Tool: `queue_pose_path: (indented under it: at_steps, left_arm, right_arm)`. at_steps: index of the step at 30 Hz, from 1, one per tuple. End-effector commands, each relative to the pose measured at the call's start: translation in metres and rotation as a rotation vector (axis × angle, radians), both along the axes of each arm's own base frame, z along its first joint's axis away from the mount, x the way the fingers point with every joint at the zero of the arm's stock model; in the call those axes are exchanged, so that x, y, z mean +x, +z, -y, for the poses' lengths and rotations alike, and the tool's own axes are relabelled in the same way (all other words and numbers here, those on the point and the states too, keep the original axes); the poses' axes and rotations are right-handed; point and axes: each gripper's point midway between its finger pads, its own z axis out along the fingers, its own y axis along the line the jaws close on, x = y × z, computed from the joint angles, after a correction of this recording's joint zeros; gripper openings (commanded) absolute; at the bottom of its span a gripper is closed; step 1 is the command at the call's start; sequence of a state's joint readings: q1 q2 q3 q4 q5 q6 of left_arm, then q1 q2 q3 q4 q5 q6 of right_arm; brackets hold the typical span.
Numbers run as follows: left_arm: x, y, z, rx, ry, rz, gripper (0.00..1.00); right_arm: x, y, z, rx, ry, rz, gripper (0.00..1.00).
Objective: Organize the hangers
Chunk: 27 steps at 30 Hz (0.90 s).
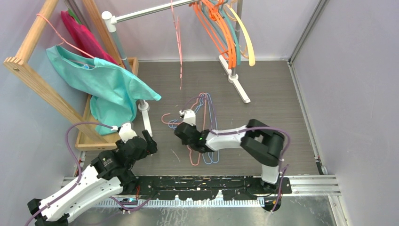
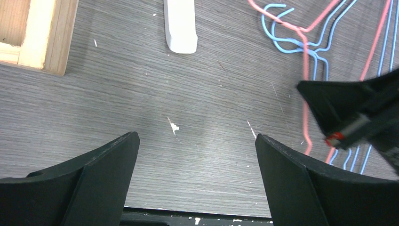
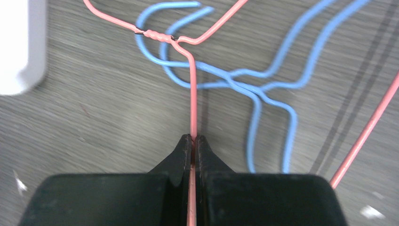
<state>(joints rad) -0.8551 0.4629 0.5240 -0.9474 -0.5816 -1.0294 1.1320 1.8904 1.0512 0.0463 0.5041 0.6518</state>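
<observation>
While the left gripper (image 2: 196, 137) idles with jaws spread wide over the table (image 2: 141, 94), the right gripper (image 3: 193, 139) beside it pinches one shoulder arm of a pink wire hanger (image 3: 192, 94) lying tangled with blue wire hangers (image 3: 256, 101) on the tabletop. Up on the rail (image 1: 150, 12), one pink hanger (image 1: 180, 56) and, farther right, a bunch of orange, teal and cream hangers (image 1: 226, 33) already hang. By the look of it the job is about half done, with the tabletop tangle left to lift and hang.
</observation>
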Motion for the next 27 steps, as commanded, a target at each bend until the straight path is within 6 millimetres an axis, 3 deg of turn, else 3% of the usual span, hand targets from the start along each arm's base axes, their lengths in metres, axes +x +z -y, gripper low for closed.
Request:
queue_pose_path:
  at_steps: [1,6,14,27]
  left_arm:
    - [0.006,0.005,0.000,0.007,0.018,0.016,0.98]
    - [0.007,0.004,0.000,0.019,0.026,0.013,0.98]
    - [0.010,0.007,0.001,0.038,0.028,0.009,0.98]
    - [0.017,0.023,0.004,0.070,0.008,0.024,0.98]
  right_arm:
    - [0.005,0.072,0.009,0.205,-0.018,0.064,0.01]
    - [-0.004,0.134,0.018,0.432,0.044,0.053,0.01]
    - [-0.028,0.228,0.006,0.743,0.215,0.022,0.01]
    - [-0.042,0.287,-0.003,1.030,0.335,-0.071,0.01]
